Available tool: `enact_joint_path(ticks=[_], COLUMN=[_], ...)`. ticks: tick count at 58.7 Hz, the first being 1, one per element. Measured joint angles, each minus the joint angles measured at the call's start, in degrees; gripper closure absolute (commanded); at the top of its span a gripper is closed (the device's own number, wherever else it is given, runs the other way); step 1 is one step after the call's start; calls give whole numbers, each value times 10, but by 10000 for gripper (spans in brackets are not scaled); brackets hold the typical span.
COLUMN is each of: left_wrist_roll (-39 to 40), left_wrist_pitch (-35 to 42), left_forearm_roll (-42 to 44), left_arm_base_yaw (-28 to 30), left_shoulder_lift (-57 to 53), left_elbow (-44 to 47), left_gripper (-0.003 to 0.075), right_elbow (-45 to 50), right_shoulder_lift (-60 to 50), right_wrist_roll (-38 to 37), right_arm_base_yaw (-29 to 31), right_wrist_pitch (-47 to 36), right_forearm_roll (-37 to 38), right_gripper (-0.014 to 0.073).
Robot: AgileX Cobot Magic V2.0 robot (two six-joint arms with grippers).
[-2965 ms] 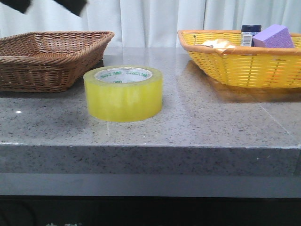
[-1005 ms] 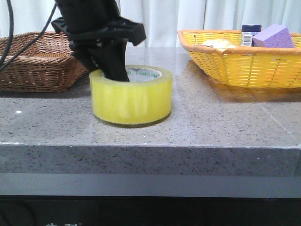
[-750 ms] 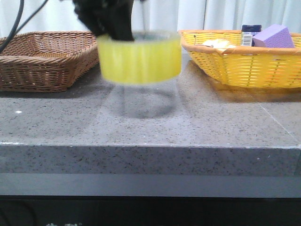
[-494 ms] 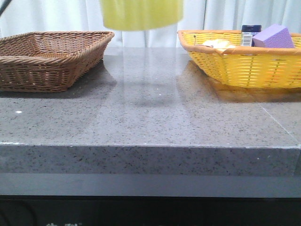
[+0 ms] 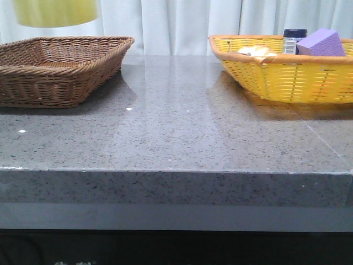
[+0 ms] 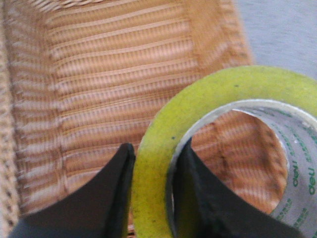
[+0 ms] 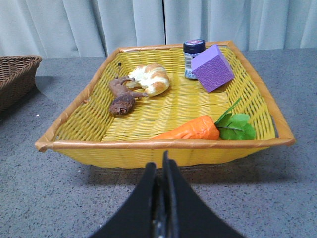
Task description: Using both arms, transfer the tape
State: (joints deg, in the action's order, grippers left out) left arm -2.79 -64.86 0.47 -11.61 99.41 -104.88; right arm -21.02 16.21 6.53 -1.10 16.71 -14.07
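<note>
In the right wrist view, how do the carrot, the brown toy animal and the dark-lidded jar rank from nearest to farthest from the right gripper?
From the right gripper, shut in front of the yellow basket:
1. Carrot, just behind the basket's near rim.
2. Brown toy animal, mid-basket, toward the brown basket's side.
3. Dark-lidded jar, at the far rim beside the purple block.

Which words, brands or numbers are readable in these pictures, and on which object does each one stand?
"deli", green letters, partly cut off at the picture's edge: on the white core of the tape, left wrist view.
Smaller green print beside it on the core: too blurred to read.
Label of the dark-lidded jar in the yellow basket: too small to read.
</note>
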Motion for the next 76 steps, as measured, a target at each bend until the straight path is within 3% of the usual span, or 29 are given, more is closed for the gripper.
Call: enact_joint_path(ticks=[14,32,43,52,69,76], left_wrist_roll=[0,0,1,1,0,0], left_wrist_pitch=[1,40,57,59,166,196], left_forearm_roll=[-8,-22,-26,-27,-30,-30], left_arm_base_yaw=[59,63,63,63,63,63], left_shoulder_lift=[46,69,62,30,-113,-178], left_elbow=[20,69,69,73,189,258], left_gripper=[639,448,431,482,739,740], right_elbow=[0,0,0,0,0,0], right_shoulder_lift=[0,0,0,0,0,0], right_wrist_roll=[0,0,0,0,0,0], right_arm_base_yaw=[0,0,0,0,0,0], right_wrist_pitch=[0,0,0,0,0,0], right_forearm_roll=[0,0,0,0,0,0], right_gripper=[631,631,631,631,631,631])
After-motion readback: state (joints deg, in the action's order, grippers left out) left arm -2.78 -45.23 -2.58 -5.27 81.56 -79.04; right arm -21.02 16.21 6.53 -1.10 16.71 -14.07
